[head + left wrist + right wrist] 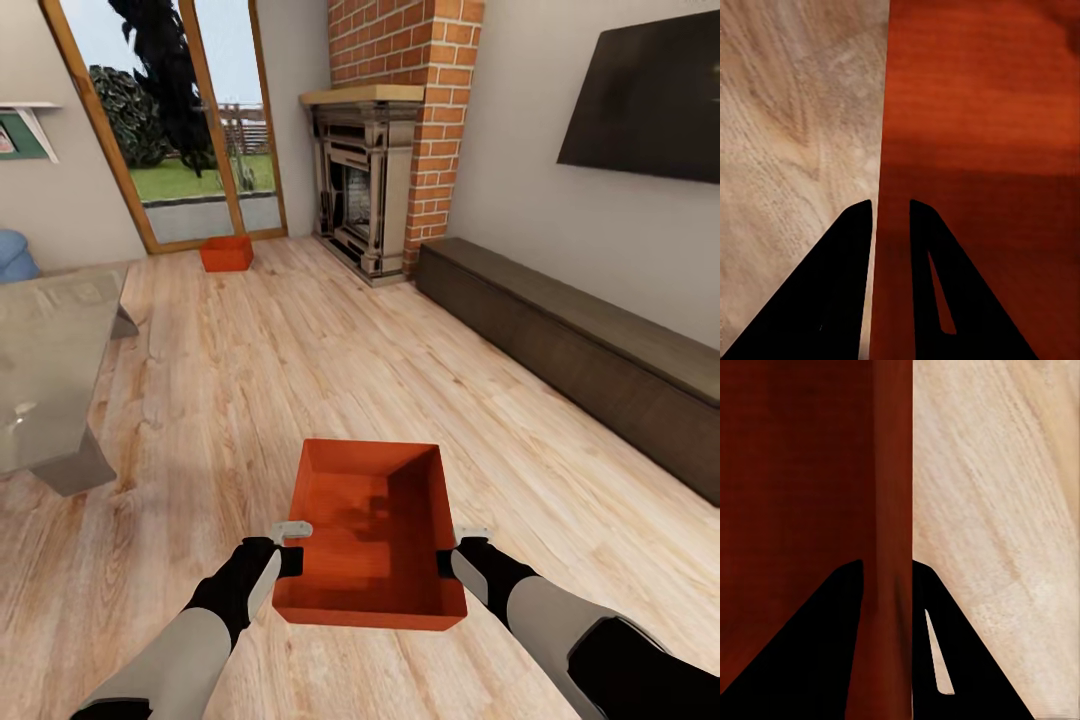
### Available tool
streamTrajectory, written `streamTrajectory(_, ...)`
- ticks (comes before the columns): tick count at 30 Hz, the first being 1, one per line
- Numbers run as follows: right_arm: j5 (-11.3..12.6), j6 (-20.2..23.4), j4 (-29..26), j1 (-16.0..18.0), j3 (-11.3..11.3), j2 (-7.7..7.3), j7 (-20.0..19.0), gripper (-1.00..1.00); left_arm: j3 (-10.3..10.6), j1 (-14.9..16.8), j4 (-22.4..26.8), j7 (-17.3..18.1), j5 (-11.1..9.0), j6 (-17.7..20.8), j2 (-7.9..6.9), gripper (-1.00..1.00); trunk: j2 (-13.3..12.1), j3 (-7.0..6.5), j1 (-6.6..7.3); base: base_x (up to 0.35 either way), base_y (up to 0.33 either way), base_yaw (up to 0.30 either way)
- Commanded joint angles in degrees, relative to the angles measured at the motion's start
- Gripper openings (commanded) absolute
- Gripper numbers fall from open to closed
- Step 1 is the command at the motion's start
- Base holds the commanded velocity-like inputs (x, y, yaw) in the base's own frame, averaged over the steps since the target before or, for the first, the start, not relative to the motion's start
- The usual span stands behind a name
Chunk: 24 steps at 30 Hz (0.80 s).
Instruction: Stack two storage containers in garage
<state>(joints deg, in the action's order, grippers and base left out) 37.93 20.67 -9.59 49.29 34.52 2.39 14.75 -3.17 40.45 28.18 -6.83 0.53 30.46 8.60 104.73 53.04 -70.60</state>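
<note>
Near storage container (372, 535) held above the living-room plank floor (300, 380), left gripper (291, 545) and right gripper (462, 548) each with jaws pinched narrow on an opposite side wall, keeping it level for carrying. Container 2 (226, 253) rests by the glass door (180, 120).

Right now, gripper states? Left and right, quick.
Left gripper: shut on the near bin, fingers astride its left wall.
Right gripper: shut on the same bin, fingers astride its right wall.
</note>
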Motion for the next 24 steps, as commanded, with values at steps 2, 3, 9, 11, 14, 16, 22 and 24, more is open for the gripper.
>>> streamTrajectory(2, 0.74, 0.12, -0.5, 0.04, 2.13, -0.02, -0.42, -1.0, -0.09, -0.02, -0.06, -0.47, 1.49, 0.83, 0.02, -1.0, -0.79, -0.32, 0.45, 0.0, 0.0, 0.0)
streamTrajectory(3, 0.74, 0.13, -0.51, 0.03, 2.13, -0.02, -0.42, -1.0, -0.1, -0.02, -0.06, -0.47, 1.49, 0.83, 0.02, -1.0, -1.2, -0.5, 0.67, 0.0, 0.0, 0.0)
streamTrajectory(9, 0.74, 0.16, -0.52, 0.03, 2.13, -0.05, -0.46, -1.0, -0.12, -0.02, -0.06, -0.47, 1.49, 0.83, 0.02, -1.0, -3.6, -1.57, 1.99, 0.0, 0.0, 0.0)
streamTrajectory(11, 0.74, 0.16, -0.52, 0.02, 2.13, -0.08, -0.49, -1.0, -0.1, -0.02, -0.06, -0.47, 1.49, 0.83, 0.02, -1.0, -4.4, -1.93, 2.43, 0.0, 0.0, 0.0)
streamTrajectory(14, 0.74, 0.16, -0.52, 0.02, 2.13, -0.09, -0.51, -1.0, -0.08, -0.02, -0.06, -0.47, 1.42, 0.84, 0.02, -1.0, -5.61, -2.47, 3.09, 0.0, 0.0, 0.0)
streamTrajectory(16, 0.74, 0.16, -0.52, 0.02, 2.13, -0.1, -0.51, -1.0, -0.08, -0.02, -0.06, -0.47, 1.41, 0.83, 0.02, -1.0, -6.41, -2.83, 3.53, 0.0, 0.0, 0.0)
streamTrajectory(22, 0.74, 0.05, -0.52, 0.02, 2.13, -0.1, -0.51, -1.0, -0.08, -0.02, -0.06, -0.47, 1.4, 0.9, 0.02, -1.0, -8.82, -3.91, 4.84, 0.0, 0.0, 0.0)
streamTrajectory(24, 0.74, -0.2, -0.52, 0.02, 2.08, -0.1, -0.51, -1.0, -0.09, -0.02, -0.06, -0.47, 1.4, 0.91, 0.02, -1.0, -9.62, -4.27, 5.28, 0.0, 0.0, 0.0)
